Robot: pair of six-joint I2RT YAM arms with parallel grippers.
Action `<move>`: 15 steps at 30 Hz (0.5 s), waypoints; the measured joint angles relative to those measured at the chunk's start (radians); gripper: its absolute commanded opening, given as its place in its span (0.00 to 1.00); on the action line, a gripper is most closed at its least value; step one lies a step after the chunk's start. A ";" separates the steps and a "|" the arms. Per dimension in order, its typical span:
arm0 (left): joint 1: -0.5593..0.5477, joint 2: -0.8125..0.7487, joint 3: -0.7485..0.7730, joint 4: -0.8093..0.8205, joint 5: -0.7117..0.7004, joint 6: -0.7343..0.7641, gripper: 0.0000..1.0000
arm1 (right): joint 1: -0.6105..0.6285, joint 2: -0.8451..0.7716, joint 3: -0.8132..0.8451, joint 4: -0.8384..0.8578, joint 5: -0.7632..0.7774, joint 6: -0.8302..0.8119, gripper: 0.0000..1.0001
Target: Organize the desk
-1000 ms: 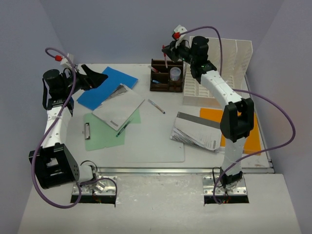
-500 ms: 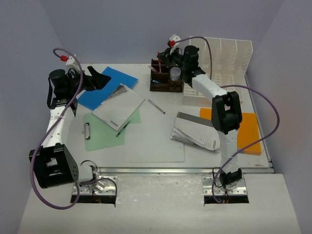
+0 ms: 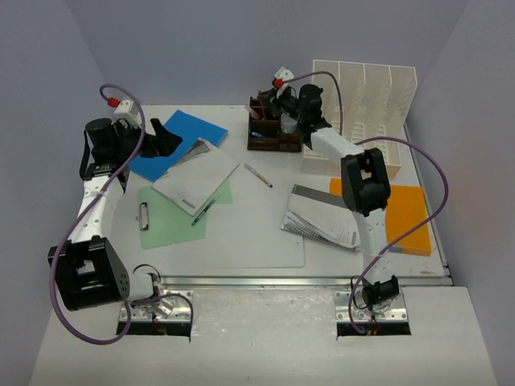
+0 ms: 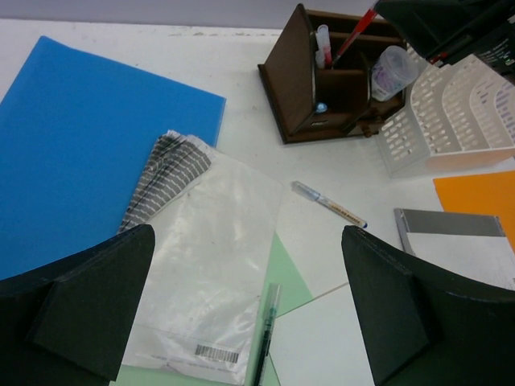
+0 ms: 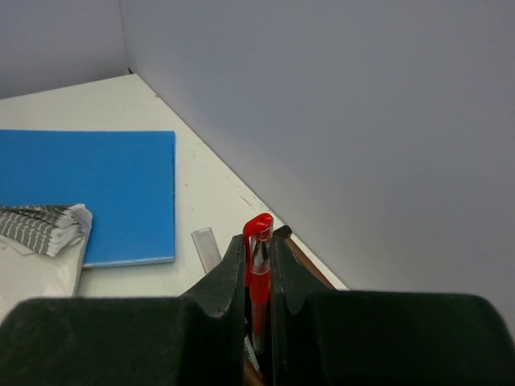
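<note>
The white desk (image 3: pixel 278 165) holds scattered papers and pens. My right gripper (image 5: pixel 257 257) is shut on a red pen (image 5: pixel 258 229), held upright over the dark brown pen organizer (image 3: pixel 273 133) at the back. In the left wrist view the red pen (image 4: pixel 356 30) slants down into one of the organizer's (image 4: pixel 294 80) compartments. My left gripper (image 3: pixel 165 135) hangs open above the blue folder (image 3: pixel 173 141), nothing between its fingers. Below the left gripper (image 4: pixel 248 233) lie a clear plastic bag (image 4: pixel 209 265) and a green pen (image 4: pixel 265 334).
A green folder (image 3: pixel 173 213) with a clip lies under the bag. A grey pen (image 3: pixel 258 175) lies mid-desk, beside a white sheet (image 3: pixel 253 233). A paper stack (image 3: pixel 322 217) and an orange folder (image 3: pixel 406 217) lie at the right. The white file rack (image 3: pixel 362 104) stands back right.
My right arm swung left and lower, bringing the red pen over and into the pen organizer. The left gripper sank slightly, still open.
</note>
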 measured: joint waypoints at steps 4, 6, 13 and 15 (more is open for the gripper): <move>0.000 0.000 -0.006 -0.052 -0.032 0.052 1.00 | -0.003 0.015 -0.001 -0.004 0.002 -0.016 0.68; 0.000 -0.001 -0.007 -0.079 -0.047 0.085 1.00 | -0.003 0.016 -0.002 -0.018 0.001 -0.018 0.81; -0.105 -0.015 -0.012 -0.283 -0.165 0.310 1.00 | -0.003 -0.072 -0.097 -0.175 -0.026 -0.031 0.89; -0.175 -0.032 -0.040 -0.338 -0.216 0.380 0.96 | -0.003 -0.114 -0.111 -0.248 -0.031 -0.037 0.89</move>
